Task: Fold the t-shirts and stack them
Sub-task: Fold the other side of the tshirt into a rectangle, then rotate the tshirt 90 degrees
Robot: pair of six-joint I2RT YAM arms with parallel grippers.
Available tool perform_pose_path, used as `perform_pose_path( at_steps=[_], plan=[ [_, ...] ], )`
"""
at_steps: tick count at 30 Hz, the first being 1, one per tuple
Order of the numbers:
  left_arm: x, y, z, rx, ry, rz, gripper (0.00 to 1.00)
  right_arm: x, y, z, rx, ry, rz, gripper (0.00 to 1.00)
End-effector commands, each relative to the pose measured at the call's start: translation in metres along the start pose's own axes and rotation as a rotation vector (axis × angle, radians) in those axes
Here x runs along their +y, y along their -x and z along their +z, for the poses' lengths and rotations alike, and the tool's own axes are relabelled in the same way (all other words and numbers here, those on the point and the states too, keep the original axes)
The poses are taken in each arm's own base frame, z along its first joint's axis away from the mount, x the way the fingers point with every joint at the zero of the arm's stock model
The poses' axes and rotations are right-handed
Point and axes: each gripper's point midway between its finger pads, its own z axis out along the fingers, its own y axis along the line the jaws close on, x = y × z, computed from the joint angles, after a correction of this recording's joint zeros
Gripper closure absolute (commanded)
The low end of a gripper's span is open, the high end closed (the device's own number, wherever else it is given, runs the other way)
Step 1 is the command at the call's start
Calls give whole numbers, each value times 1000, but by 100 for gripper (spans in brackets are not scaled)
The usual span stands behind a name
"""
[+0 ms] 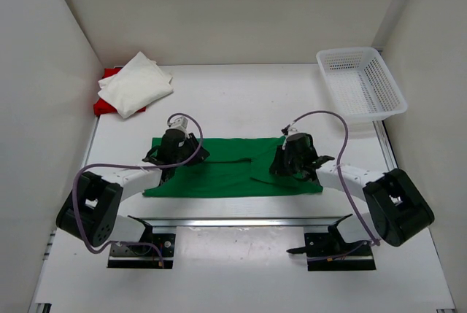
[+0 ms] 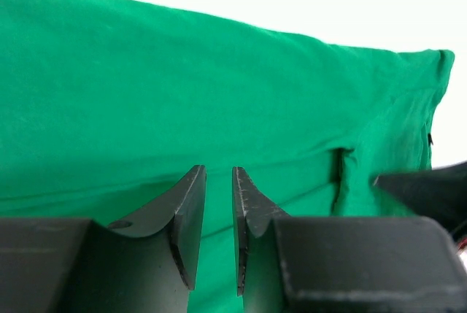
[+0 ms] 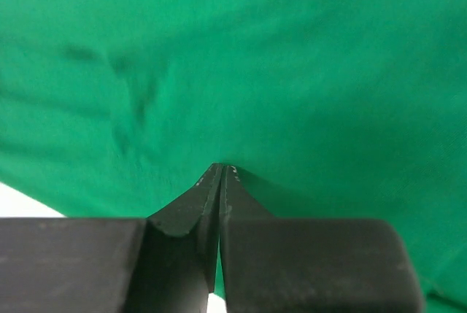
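A green t-shirt (image 1: 233,171) lies spread flat across the near middle of the table, folded into a long band. My left gripper (image 1: 171,161) hovers over its left end, and my right gripper (image 1: 284,165) is over its right part. In the left wrist view the left gripper (image 2: 219,176) is open by a narrow gap, with only the green t-shirt (image 2: 219,87) behind it. In the right wrist view the right gripper (image 3: 221,167) is shut, tips touching the green t-shirt (image 3: 292,72); no pinched fold shows. A folded white t-shirt (image 1: 135,83) rests on a red t-shirt (image 1: 108,98) at the back left.
A white mesh basket (image 1: 361,79) stands at the back right against the wall. White walls close in the table on the left, back and right. An aluminium rail (image 1: 241,222) runs along the near edge between the arm bases.
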Motion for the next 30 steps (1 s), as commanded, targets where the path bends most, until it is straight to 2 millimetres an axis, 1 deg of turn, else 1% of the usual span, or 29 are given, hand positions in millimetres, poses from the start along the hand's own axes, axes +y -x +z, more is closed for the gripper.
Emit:
perform_pose_path(
  at_steps=[1, 2, 3, 4, 5, 6, 7, 8, 9, 10, 12, 13, 14, 15, 17, 18, 19, 20, 21, 22, 23, 24, 25, 26, 27, 28, 29, 30],
  plan=[
    [-4, 22, 2, -36, -35, -20, 67, 2, -21, -4, -8, 12, -10, 100],
    [5, 26, 5, -46, -19, -58, 67, 0, -28, -7, 6, 19, 3, 100],
    [8, 28, 5, -41, -25, -89, 67, -5, -36, -8, 27, 6, 10, 100],
    [16, 29, 7, -34, -28, -129, 68, -2, -32, -12, 16, 16, 8, 100],
    [27, 33, 9, -44, -21, -174, 68, -2, -25, -15, -1, 11, 10, 100],
    [36, 36, 10, -48, -23, -223, 68, -4, -20, -20, -25, 6, 14, 98],
    [39, 39, 9, -50, -29, -250, 68, 1, -4, -24, -67, 16, 8, 96],
    [48, 39, 9, -55, -12, -283, 68, 3, 9, -30, -110, 27, 12, 90],
    [48, 37, 9, -53, -16, -292, 69, 4, 17, -34, -137, 29, 25, 87],
    [57, 38, 8, -57, -6, -343, 68, 0, 30, -35, -176, 26, 39, 87],
    [75, 27, 3, -61, 0, -434, 69, -17, 48, -31, -220, -5, 99, 87],
    [75, 27, 2, -62, -12, -477, 69, -22, 52, -28, -223, -17, 110, 87],
    [84, 20, -1, -62, 8, -505, 69, -32, 53, -19, -196, -40, 128, 88],
    [90, 16, -5, -62, 7, -555, 70, -41, 51, -11, -170, -67, 150, 90],
    [91, 17, -11, -88, -8, -567, 69, -54, 46, 1, -129, -104, 167, 95],
    [87, 19, -15, -95, -14, -552, 70, -58, 50, 6, -133, -118, 178, 97],
    [89, 21, -16, -101, 9, -534, 70, -61, 43, 13, -109, -126, 183, 98],
    [80, 26, -17, -123, 5, -482, 68, -61, 50, 16, -113, -125, 191, 98],
    [63, 30, -20, -121, -16, -437, 68, -56, 53, 25, -92, -113, 193, 100],
    [53, 29, -18, -122, -1, -376, 67, -58, 51, 34, -66, -116, 201, 100],
    [45, 37, -23, -158, -2, -315, 65, -49, 65, 38, -75, -88, 199, 100],
    [34, 39, -26, -168, 3, -255, 64, -40, 81, 50, -62, -50, 196, 100],
    [21, 42, -31, -178, -17, -225, 63, -45, 68, 68, 10, -61, 208, 100],
    [18, 39, -34, -170, -20, -199, 62, -38, 87, 86, 16, -33, 210, 100],
    [16, 38, -38, -166, -34, -180, 61, -22, 121, 93, -20, 10, 183, 100],
    [17, 34, -41, -148, -33, -181, 60, -12, 141, 111, -3, 41, 169, 100],
    [18, 32, -43, -130, -29, -165, 60, -19, 127, 134, 74, 16, 176, 100],
    [23, 30, -45, -125, -12, -143, 59, 7, 175, 139, 18, 95, 129, 99]
  ],
)
